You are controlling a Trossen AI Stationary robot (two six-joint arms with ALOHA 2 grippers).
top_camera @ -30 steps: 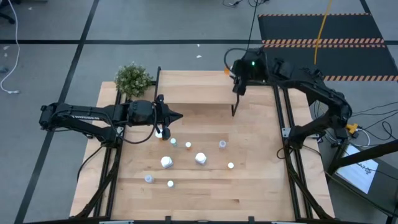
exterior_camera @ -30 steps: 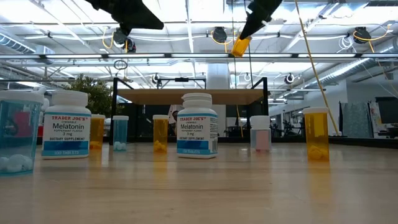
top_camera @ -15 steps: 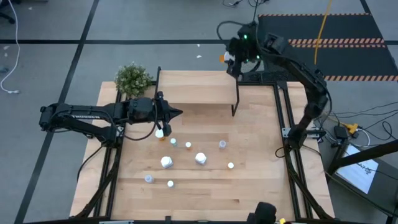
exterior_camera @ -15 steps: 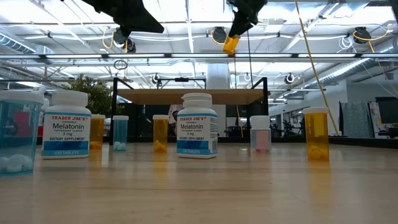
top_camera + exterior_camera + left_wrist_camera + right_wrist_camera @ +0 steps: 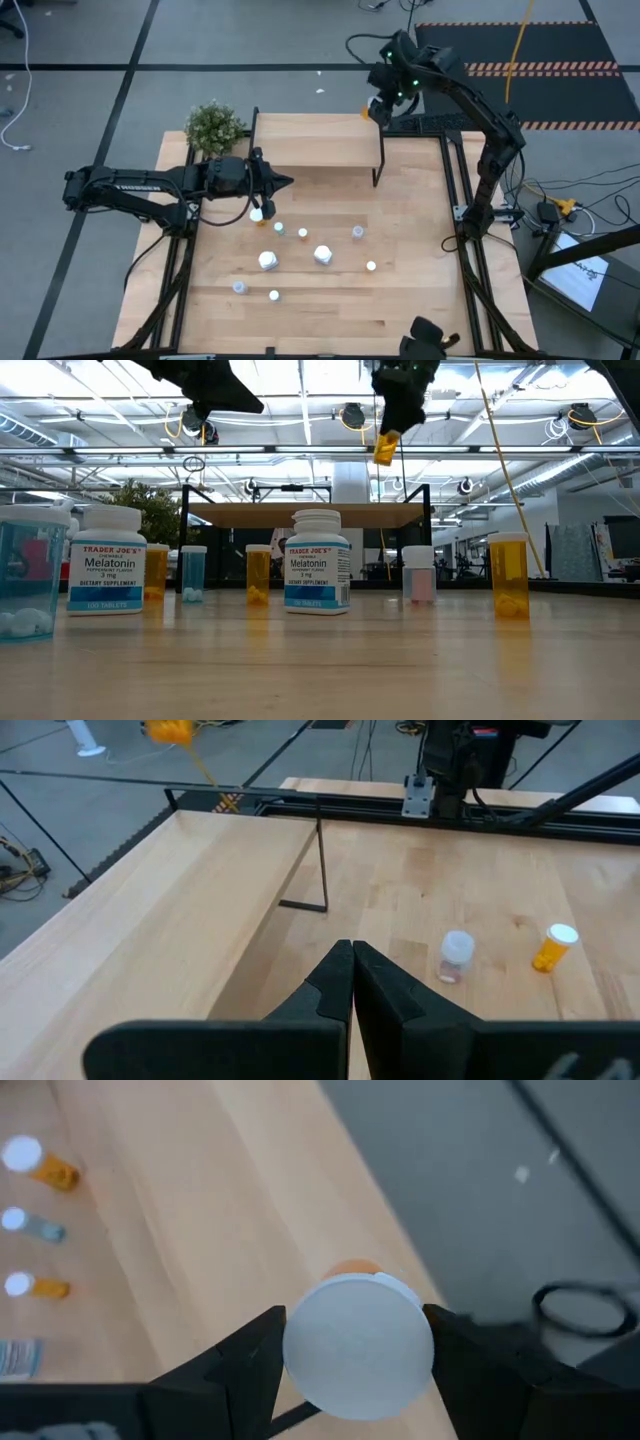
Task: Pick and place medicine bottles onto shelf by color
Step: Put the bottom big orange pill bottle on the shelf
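Observation:
My right gripper (image 5: pixel 377 106) holds an orange medicine bottle (image 5: pixel 385 450) with a white cap (image 5: pixel 358 1345), high above the far right corner of the shelf (image 5: pixel 315 140). The shelf is a light-wood board on thin black legs, and no bottle shows on its top. Several white-capped medicine bottles, orange (image 5: pixel 303 234), pale blue (image 5: pixel 239 287) and white (image 5: pixel 322 254), stand on the table in front of the shelf. My left gripper (image 5: pixel 290 183) is shut with nothing in it, above the table at the shelf's near left edge. My right gripper pinches the orange bottle at its white cap (image 5: pixel 300 1342), one finger on each side of the cap. The fingers (image 5: pixel 245 1355) come from above, slanting down. The orange body (image 5: pixel 384 454) hangs below them, slightly tilted and clear of the shelf.
A small green plant (image 5: pixel 213 126) stands at the shelf's far left corner. Black frame rails (image 5: pixel 460 190) run along the table's right side. Two large white Melatonin bottles (image 5: pixel 317 563) stand among the smaller ones. The strip along the table's near edge is bare wood (image 5: pixel 330 320).
My right gripper has carried the orange bottle from above the shelf's right end toward the table's far edge. It has turned and tipped more steeply downward on the way. The bottle stays lifted in the hold.

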